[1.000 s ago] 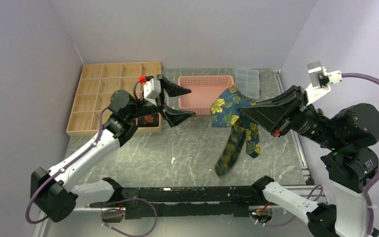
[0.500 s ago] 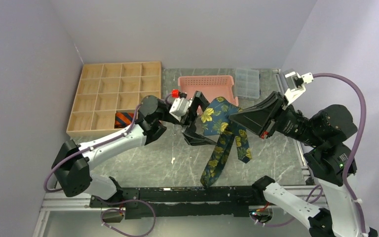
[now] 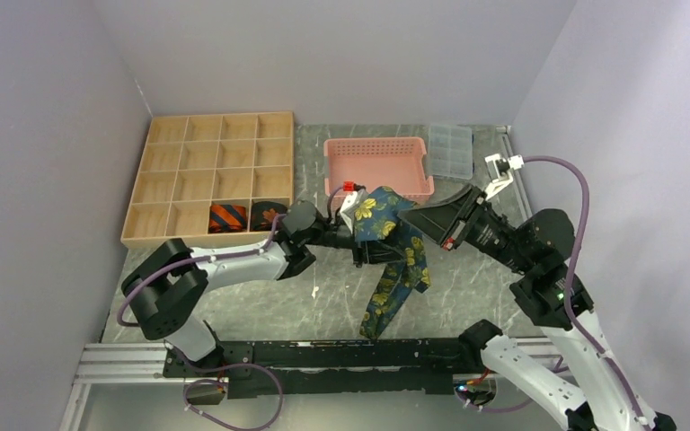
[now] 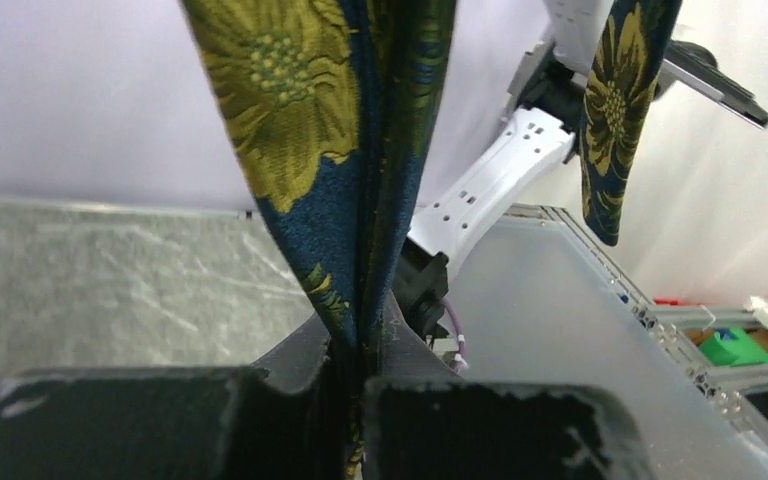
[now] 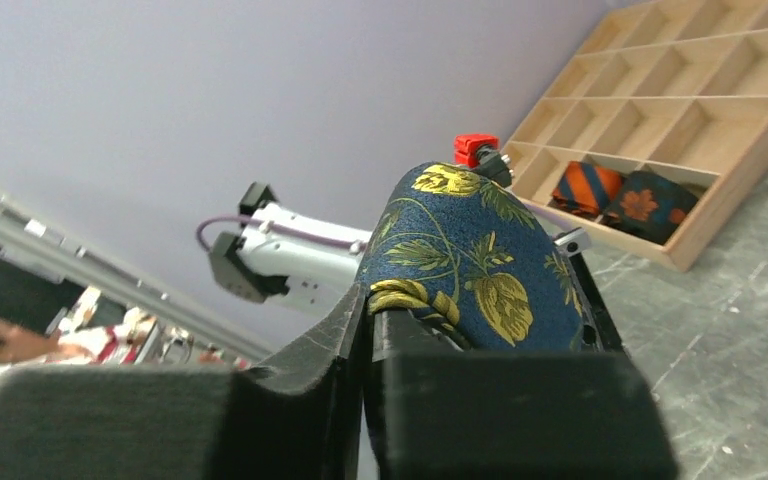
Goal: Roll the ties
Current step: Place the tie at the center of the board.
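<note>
As jaws pinch one tie (image 3: 386,292), two ties (image 3: 227,216) boxed

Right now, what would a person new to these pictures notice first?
The blue tie with yellow flowers stands out: it hangs above the middle of the table, with the left end effector and the right end effector both shut on it. Next come two rolled ones, the orange-striped tie and the orange-leaf tie, side by side in the nearest row of the wooden tray at back left.
</note>
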`<state>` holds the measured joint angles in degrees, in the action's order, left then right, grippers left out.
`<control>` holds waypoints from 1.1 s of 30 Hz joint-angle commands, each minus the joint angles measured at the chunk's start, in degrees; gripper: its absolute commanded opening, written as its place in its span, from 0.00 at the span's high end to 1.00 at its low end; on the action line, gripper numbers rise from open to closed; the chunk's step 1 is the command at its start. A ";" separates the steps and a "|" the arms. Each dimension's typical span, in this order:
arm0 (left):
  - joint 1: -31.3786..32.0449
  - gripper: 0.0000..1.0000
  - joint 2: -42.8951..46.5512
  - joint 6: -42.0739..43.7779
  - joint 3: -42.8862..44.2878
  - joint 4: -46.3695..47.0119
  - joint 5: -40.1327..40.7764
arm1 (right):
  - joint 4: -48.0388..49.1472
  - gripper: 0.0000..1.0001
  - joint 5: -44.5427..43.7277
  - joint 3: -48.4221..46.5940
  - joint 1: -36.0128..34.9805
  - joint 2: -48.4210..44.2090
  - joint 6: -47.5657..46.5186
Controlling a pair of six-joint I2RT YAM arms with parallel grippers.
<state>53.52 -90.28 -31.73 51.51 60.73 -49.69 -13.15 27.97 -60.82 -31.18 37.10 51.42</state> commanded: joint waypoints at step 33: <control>-5.15 0.97 -18.41 38.98 44.95 -100.09 11.59 | -12.38 0.00 -66.76 13.88 -0.02 -16.69 -14.81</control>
<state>41.69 -119.70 -2.90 98.65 -38.57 -43.72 -25.96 -34.24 -44.93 -31.18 22.24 41.74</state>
